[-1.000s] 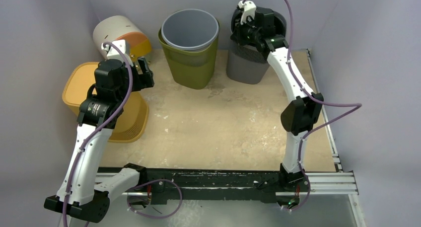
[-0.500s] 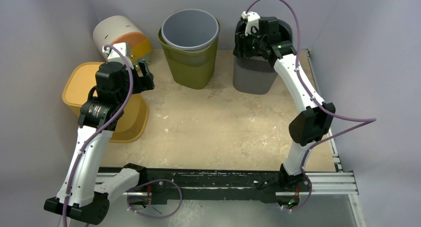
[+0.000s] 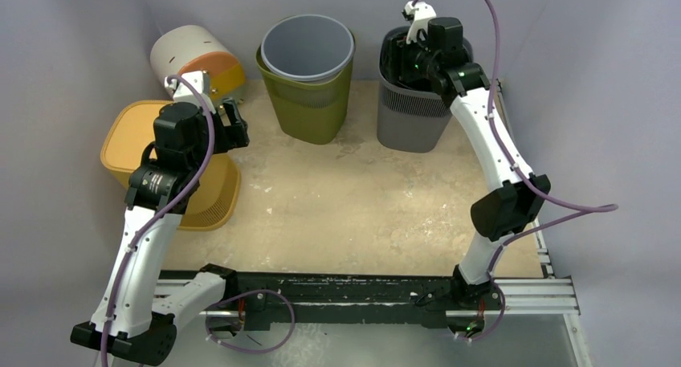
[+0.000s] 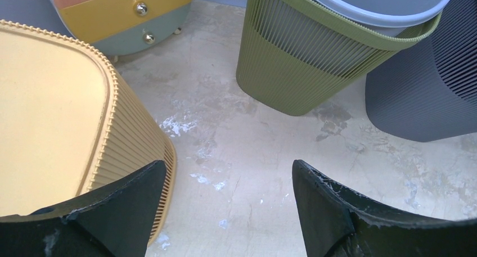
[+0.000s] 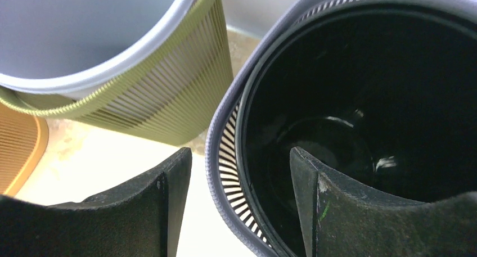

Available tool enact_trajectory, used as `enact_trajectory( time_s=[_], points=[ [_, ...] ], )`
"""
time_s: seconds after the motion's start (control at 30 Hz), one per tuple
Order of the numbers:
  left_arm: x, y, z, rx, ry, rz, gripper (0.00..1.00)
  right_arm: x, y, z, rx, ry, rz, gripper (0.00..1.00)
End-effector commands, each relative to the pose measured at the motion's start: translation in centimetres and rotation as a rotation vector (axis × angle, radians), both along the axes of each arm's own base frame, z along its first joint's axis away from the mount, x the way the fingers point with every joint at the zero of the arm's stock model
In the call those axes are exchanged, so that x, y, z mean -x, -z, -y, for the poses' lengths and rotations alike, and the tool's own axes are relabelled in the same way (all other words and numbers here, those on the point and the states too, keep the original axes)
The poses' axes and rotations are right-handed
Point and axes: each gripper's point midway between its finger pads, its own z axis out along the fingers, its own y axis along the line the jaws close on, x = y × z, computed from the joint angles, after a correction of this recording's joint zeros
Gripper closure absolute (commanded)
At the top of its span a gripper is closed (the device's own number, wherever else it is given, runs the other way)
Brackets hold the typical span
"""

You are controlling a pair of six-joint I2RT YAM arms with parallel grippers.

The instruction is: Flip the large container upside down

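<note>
The right tool [image 5: 239, 157] straddles the rim of the grey container [image 3: 409, 118], fingers spread and seemingly not pinching it. The left tool [image 4: 228, 168] hangs released beside the upturned yellow basket [image 4: 50, 111].

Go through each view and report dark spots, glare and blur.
Top external: even soft light, sharp throughout, no glare. Left wrist: green bin and tabletop crisp; the left tool at the bottom edge is sharp too. Right wrist: the grey bin has a black inside nearly lost in darkness, with small glints; the right tool is blurred.
</note>
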Motion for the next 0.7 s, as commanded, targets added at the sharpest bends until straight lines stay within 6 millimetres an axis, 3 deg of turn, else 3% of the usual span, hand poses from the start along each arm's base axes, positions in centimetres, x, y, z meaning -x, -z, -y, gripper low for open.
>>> enact_trajectory(
  time_s=[0.0,0.43,0.67],
  points=[
    [0.3,-0.4,-0.1,-0.006,-0.003,0.023,0.20,-1.1,-5.5,1.1,-0.043,0.084,0.140,0.33],
    [0.1,0.9,-0.4,-0.032,-0.011,-0.008,0.20,-3.1,-2.5,0.3,-0.025,0.071,0.095,0.34],
    [0.2,1.3,-0.5,-0.037,-0.016,-0.014,0.20,-3.8,-0.8,1.0,0.001,0.118,0.076,0.34]
  ],
)
